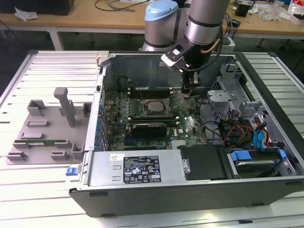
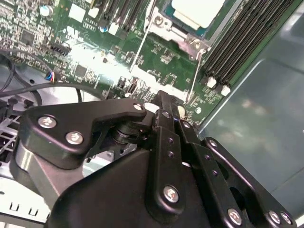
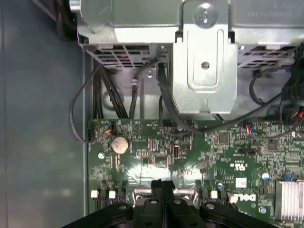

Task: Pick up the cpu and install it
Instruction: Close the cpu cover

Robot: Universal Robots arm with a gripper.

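Inside the opened computer case [image 1: 137, 66], the arm reached down from twelve o'clock in the exterior view, and its claw [image 1: 189, 91] hung low over the green motherboard [image 1: 187, 128]. The cpu [image 1: 153, 107] lay flat in the socket, silvery top upward, at about eight o'clock from the claw and near it, not in its grasp. In the second wrist view the same chip [image 2: 197, 10] showed its pale lid and thin green rim inside the metal socket frame [image 2: 164, 26], apart from the black fingers [image 2: 167, 124]. The claw [image 2: 164, 99] was clenched: both wrist views showed its two fingers pressed together with only a seam between them and nothing gripped. Its tips [image 3: 161, 184] sat just over a bare metal edge [image 3: 142, 192] on the board, and a thin wire lever [image 2: 196, 71] ran close beside them; whether they touched it could not be told. A round coin battery [image 3: 119, 143] lay on the board beyond the tips. Outside the case, at nine o'clock in the exterior view, the grey tray [image 1: 47, 128] carried a long green memory stick [image 1: 42, 141], well apart from the claw.
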